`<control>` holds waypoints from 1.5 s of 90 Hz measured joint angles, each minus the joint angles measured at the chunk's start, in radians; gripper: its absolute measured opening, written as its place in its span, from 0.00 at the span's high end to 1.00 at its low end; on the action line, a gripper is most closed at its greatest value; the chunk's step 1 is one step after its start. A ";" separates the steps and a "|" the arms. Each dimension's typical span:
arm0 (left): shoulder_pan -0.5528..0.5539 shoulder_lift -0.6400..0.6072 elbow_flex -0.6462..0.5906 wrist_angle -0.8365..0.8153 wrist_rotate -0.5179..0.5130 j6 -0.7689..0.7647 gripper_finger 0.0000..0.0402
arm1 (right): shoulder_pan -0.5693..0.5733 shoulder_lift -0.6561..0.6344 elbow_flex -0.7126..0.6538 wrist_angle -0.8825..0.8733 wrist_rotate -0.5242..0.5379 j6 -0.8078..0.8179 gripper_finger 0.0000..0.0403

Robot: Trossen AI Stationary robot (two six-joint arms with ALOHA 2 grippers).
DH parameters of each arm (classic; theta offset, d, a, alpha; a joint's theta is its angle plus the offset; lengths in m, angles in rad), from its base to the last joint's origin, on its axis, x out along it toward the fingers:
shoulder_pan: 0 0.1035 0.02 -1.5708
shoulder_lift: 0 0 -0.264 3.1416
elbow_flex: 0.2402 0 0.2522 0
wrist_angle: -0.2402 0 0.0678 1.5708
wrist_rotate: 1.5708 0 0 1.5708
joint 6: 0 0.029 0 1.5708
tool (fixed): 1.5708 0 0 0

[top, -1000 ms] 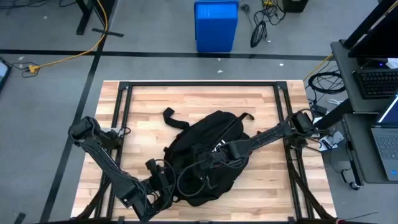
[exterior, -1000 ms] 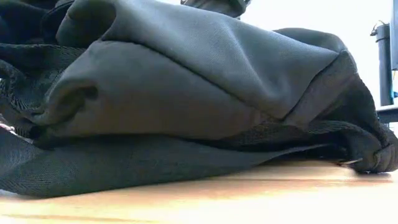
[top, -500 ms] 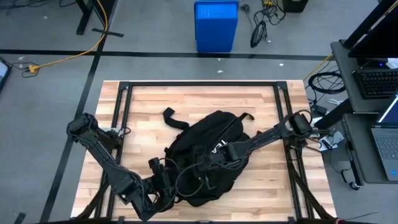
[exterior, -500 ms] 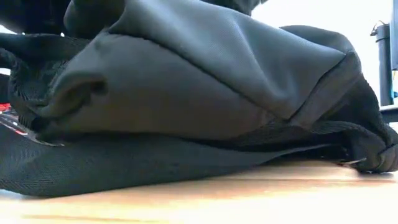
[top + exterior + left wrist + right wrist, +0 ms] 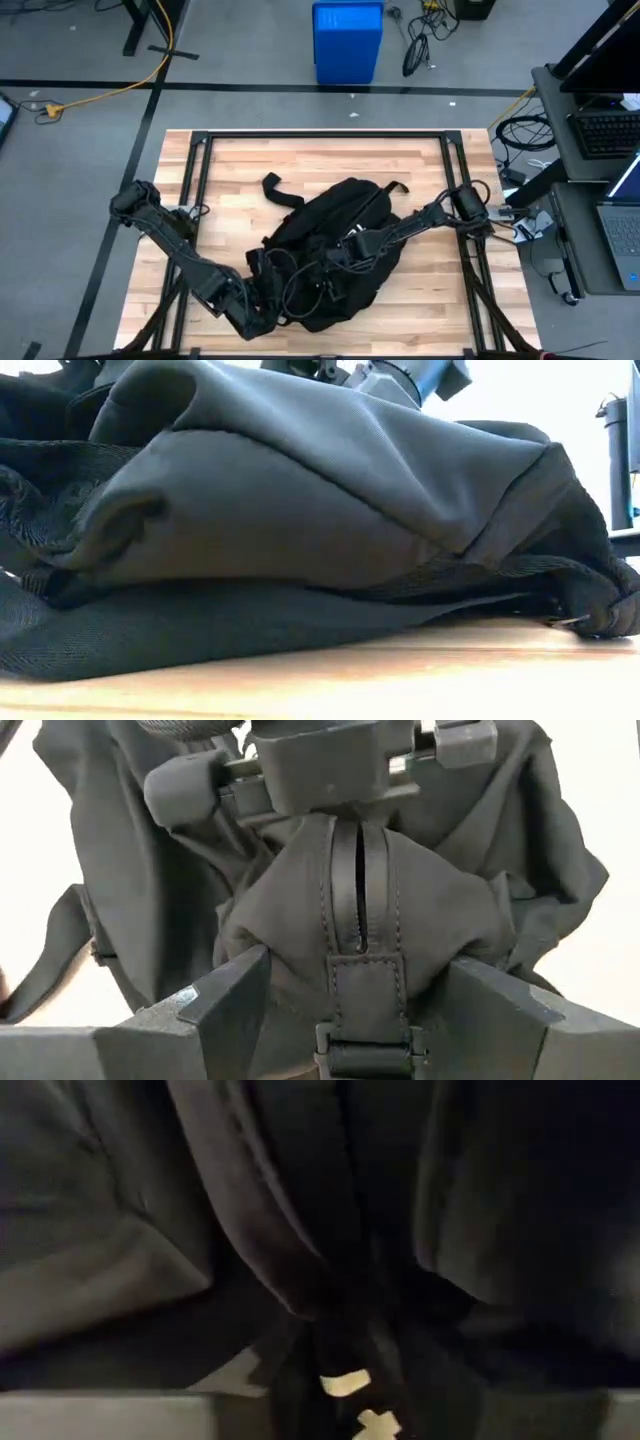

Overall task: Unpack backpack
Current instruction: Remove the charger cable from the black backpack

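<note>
no legible text: white lettering on the backpack [image 5: 345,215] is mostly hidden under the right arm.

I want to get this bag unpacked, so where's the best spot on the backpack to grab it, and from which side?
Probably the bunched corner of the backpack where the strap tab is sewn on. That fold stands up between the left gripper fingers, so fabric can be pinched there; the broad panels look too flat. Come from the table's near edge, where the left gripper sits.
</note>
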 joint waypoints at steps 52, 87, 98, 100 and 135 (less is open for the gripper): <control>0.012 -0.006 0.000 -0.065 -0.027 0.058 0.36 | 0.008 -0.020 0.001 -0.152 -0.008 -0.036 1.00; 0.029 -0.006 0.005 -0.073 -0.041 0.059 0.36 | 0.031 -0.078 0.000 -0.199 -0.028 -0.021 1.00; 0.031 -0.019 0.039 -0.106 -0.041 0.059 0.36 | 0.036 -0.084 0.000 -0.206 -0.029 -0.010 1.00; 0.031 -0.022 0.047 -0.108 -0.044 0.059 0.36 | 0.036 -0.084 0.000 -0.207 -0.029 -0.010 1.00; 0.028 -0.035 0.147 -0.114 -0.105 0.114 0.36 | 0.042 -0.084 0.000 -0.247 -0.051 -0.010 1.00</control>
